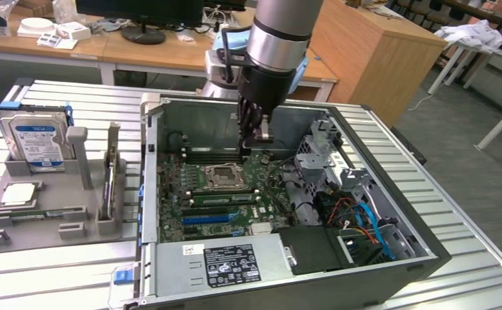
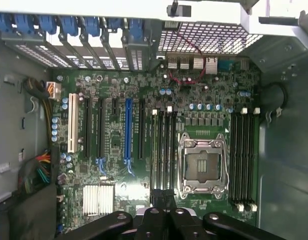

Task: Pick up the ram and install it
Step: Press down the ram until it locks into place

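Left of the case (image 1: 150, 194), on the bench (image 1: 62, 271), a grey holder (image 1: 53, 229) carried a drive (image 1: 36, 142) standing upright and a chip (image 1: 19, 194) lying flat. The ram (image 1: 111, 174) sat along the holder's near edge, in front of the chip and well apart from the gripper (image 1: 251, 145).

The case lay open-topped, its walls fencing the board (image 1: 208, 216) on all sides. The gripper reached down inside near the far wall, over the slots (image 2: 163, 145) beside the socket (image 1: 225, 174). Its jaws were clenched together; nothing sat between them. In the wrist view the gripper (image 2: 163, 196) hung just above the slots, with open board around it.

Toward the exterior view's right of the gripper, a metal cage (image 1: 324, 152) rose close by, and a tangle of cables (image 1: 363, 223) crowded the case's near corner. A power unit (image 1: 233, 261) filled the near edge.
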Controlling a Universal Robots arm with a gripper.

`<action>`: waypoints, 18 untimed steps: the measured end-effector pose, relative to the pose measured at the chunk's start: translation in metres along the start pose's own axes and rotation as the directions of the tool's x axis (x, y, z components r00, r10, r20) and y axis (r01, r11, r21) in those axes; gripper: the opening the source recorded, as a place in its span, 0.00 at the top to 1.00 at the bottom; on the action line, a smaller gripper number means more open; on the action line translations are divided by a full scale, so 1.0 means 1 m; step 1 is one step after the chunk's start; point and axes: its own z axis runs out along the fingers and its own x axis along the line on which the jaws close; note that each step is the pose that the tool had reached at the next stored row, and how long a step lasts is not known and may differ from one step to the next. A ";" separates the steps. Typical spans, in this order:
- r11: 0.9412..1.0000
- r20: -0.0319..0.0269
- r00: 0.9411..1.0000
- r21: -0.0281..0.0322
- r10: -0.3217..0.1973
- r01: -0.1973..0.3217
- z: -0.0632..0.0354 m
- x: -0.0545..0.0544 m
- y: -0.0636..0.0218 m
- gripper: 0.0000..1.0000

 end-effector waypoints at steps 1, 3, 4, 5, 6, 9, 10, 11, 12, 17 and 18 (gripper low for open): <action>1.000 0.000 1.000 0.000 0.000 0.000 0.0000 0.000 -0.0011 0.89; 1.000 0.000 1.000 0.000 0.000 0.000 0.0000 0.000 -0.0020 0.89; 1.000 0.000 1.000 0.000 0.000 0.000 0.0000 0.000 -0.0020 0.89; 1.000 0.000 1.000 0.000 0.000 0.000 0.0000 0.000 -0.0020 0.89; 1.000 0.000 1.000 0.000 0.000 0.000 0.0000 0.000 -0.0020 0.89; 1.000 0.000 1.000 0.000 0.000 0.000 0.0000 0.000 -0.0020 0.89; 1.000 0.000 1.000 0.000 0.000 0.000 0.0000 0.000 -0.0020 0.89; 1.000 0.000 1.000 0.000 0.000 0.000 0.0000 0.000 -0.0020 0.89; 1.000 0.000 1.000 0.000 0.000 0.000 0.0000 0.000 -0.0020 0.89; 1.000 0.000 1.000 0.000 0.009 -0.009 0.0000 0.000 -0.0021 0.89; 1.000 0.000 1.000 0.001 0.023 -0.023 0.0001 0.000 -0.0021 0.89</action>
